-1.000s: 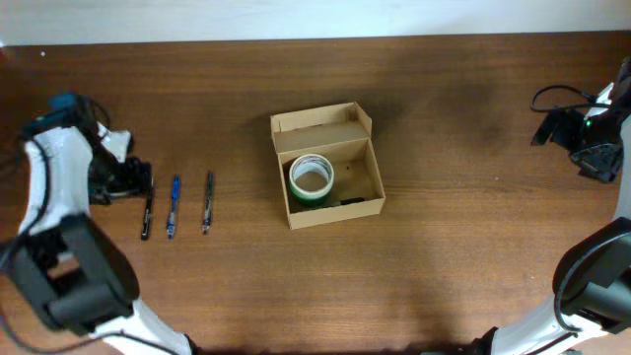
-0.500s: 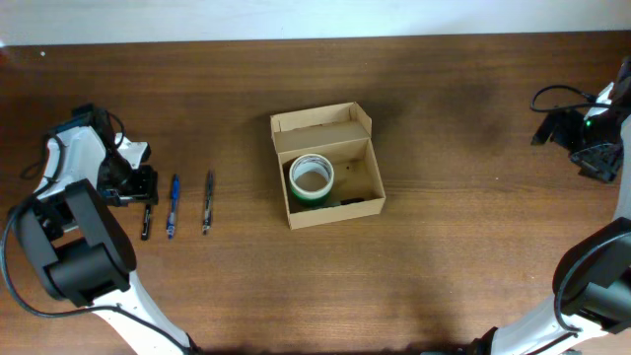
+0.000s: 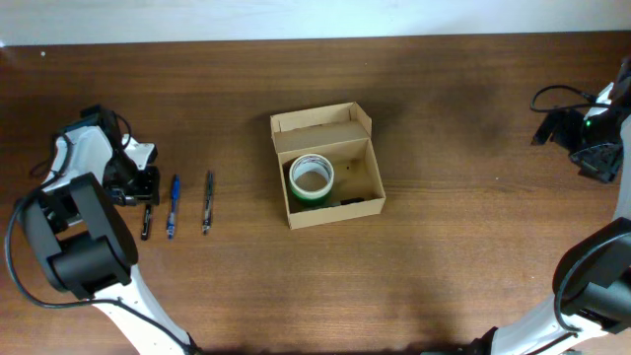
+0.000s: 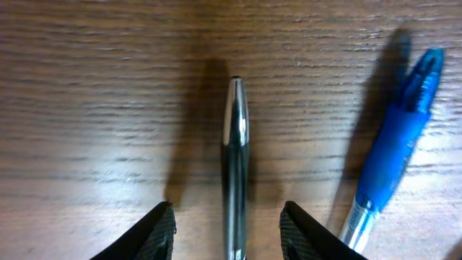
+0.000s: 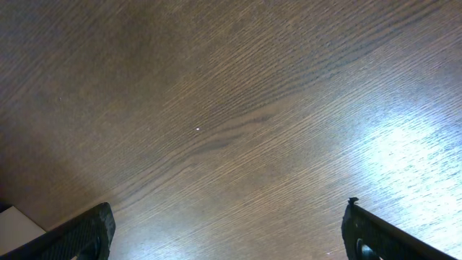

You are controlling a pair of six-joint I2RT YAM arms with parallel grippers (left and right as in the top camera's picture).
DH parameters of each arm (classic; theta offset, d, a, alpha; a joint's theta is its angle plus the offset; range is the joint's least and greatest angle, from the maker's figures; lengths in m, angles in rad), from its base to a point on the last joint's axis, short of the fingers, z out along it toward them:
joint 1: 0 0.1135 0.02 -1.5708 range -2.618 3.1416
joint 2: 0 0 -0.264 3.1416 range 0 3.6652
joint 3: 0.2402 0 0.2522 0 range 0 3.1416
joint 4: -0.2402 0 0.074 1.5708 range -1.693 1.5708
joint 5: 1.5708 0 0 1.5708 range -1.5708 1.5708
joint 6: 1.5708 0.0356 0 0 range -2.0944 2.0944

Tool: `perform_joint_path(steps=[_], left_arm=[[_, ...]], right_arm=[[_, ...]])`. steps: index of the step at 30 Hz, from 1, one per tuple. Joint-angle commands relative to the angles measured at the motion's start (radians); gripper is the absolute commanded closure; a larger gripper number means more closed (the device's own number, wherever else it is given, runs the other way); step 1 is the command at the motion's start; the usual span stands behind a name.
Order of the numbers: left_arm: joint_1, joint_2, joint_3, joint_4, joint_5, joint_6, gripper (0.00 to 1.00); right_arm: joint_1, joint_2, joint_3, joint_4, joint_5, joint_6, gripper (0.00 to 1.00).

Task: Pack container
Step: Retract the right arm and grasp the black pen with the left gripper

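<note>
The brown cardboard container [image 3: 330, 182] stands open mid-table, lid flap folded back, with a green tape roll [image 3: 312, 178] inside at its left. Three pens lie to its left: a black pen [image 3: 147, 219], a blue pen [image 3: 173, 206] and a dark pen [image 3: 208, 202]. My left gripper [image 3: 143, 192] is low over the black pen's upper end. In the left wrist view its open jaws [image 4: 227, 232] straddle the black pen [image 4: 235, 173] without touching it; the blue pen [image 4: 393, 155] lies to the right. My right gripper [image 5: 227, 231] is open and empty above bare table at the far right.
The wooden table [image 3: 463, 247] surrounds the container. The right arm [image 3: 592, 133] with its cable sits at the table's right edge. The left arm's base [image 3: 211, 354] occupies the front left.
My left gripper has moved a little right and down onto the top of the black pen. The right arm, the container and the pens have not moved.
</note>
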Motion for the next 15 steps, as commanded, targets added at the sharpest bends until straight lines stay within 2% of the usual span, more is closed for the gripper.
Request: perform_joint_path(steps=[1, 5, 7, 8, 9, 12, 15], left_arm=[[-0.008, 0.058, 0.001, -0.001, 0.008, -0.022, 0.53], [-0.017, 0.065, 0.001, 0.000, 0.007, -0.022, 0.59], [-0.020, 0.065, 0.001, -0.001, 0.008, -0.025, 0.79], [-0.022, 0.064, 0.001, 0.000, 0.009, -0.032, 0.92], [-0.024, 0.064, 0.003, -0.002, 0.011, -0.050, 0.98], [-0.037, 0.064, 0.027, -0.020, 0.016, -0.075, 0.99], [-0.063, 0.064, 0.162, -0.136, 0.050, -0.074, 0.98]], right_arm=[[-0.002, 0.003, -0.006, 0.003, -0.009, 0.012, 0.01], [-0.002, 0.003, -0.006, 0.003, -0.009, 0.012, 0.01], [-0.002, 0.003, -0.006, 0.003, -0.009, 0.012, 0.01], [-0.002, 0.003, -0.006, 0.003, -0.009, 0.012, 0.01], [-0.002, 0.003, -0.006, 0.003, -0.009, 0.012, 0.01], [-0.002, 0.003, -0.006, 0.003, -0.009, 0.012, 0.01], [-0.002, 0.003, -0.006, 0.003, -0.009, 0.012, 0.01]])
